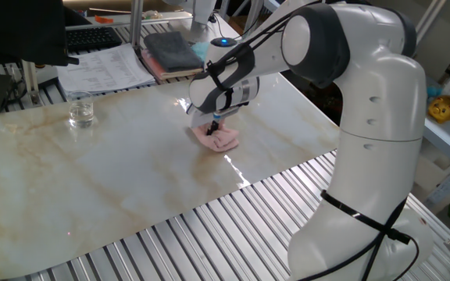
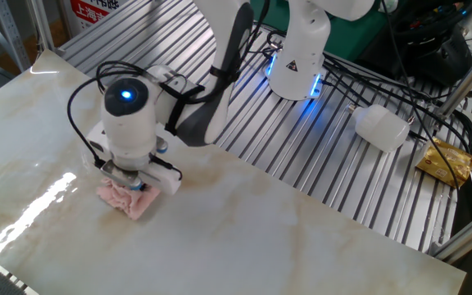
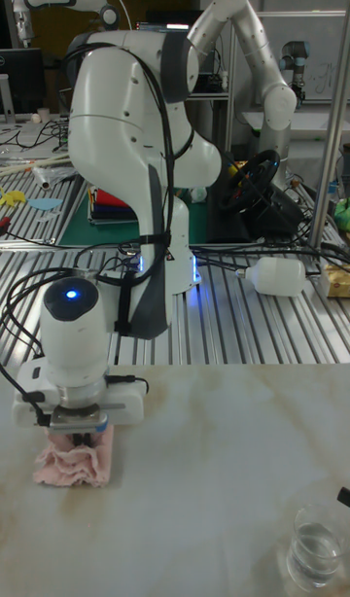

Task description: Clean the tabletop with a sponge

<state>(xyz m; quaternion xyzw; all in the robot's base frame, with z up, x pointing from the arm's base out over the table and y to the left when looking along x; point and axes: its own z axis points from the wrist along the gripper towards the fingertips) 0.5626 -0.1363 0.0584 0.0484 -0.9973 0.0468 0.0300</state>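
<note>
The pale pink sponge (image 1: 219,140) (image 2: 124,198) (image 3: 73,462) lies crumpled on the cream marble-look tabletop (image 1: 92,179) (image 2: 285,246) (image 3: 214,480). My gripper (image 1: 214,126) (image 2: 129,185) (image 3: 82,436) points straight down into it, fingers shut on the sponge's middle and pressing it against the sheet. The fingertips are mostly buried in the pink folds. Faint tan-brown streaks run across the tabletop near the sponge.
A glass of water (image 1: 80,109) (image 3: 316,545) stands on the tabletop away from the sponge. Grey and teal folded cloths (image 1: 170,49) and papers (image 1: 104,66) lie beyond the far edge. Ribbed metal slats (image 1: 233,226) border the sheet. A white bottle (image 2: 381,127) lies on the slats.
</note>
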